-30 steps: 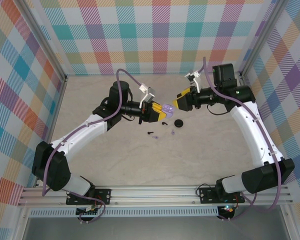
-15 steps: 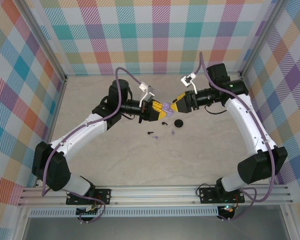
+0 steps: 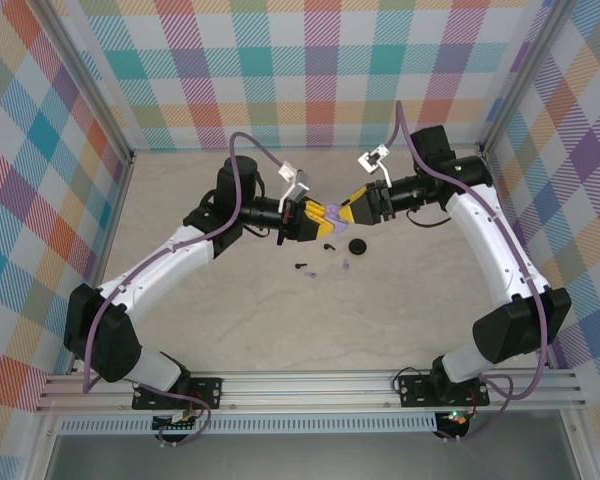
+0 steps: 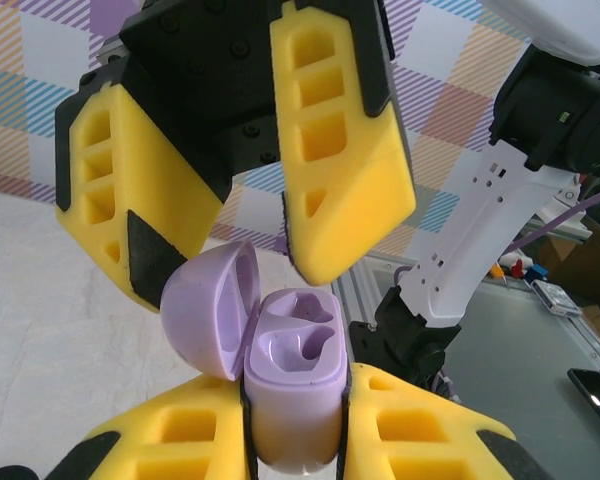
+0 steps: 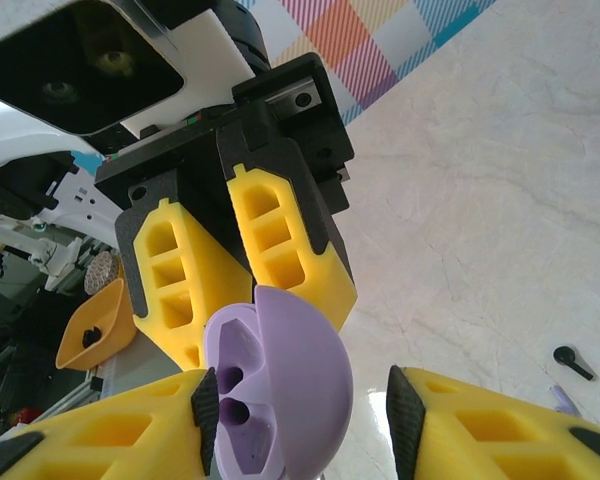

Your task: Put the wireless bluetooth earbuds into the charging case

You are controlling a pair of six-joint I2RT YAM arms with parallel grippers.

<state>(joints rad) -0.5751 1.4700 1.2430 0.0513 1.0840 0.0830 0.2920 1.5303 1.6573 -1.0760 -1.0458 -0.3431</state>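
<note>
Black earbud (image 5: 573, 362) loose on desk (image 5: 500, 200), lavender charging case (image 4: 292, 385) pinched in left gripper (image 4: 298, 415), right gripper (image 5: 305, 415) spread around its open lid (image 5: 300, 360), perhaps touching one side

Your lavender charging case (image 4: 292, 365) stands upright, clamped in the left pincer (image 4: 295, 415). Its lid is swung open and both sockets are empty. The lid sits between the right pincer (image 4: 242, 285) fingers. On the table below both pincers lie a black earbud (image 3: 328, 246), another black earbud (image 3: 302, 266), a lavender earbud (image 3: 345, 267) and a round black case (image 3: 357, 246).
</note>
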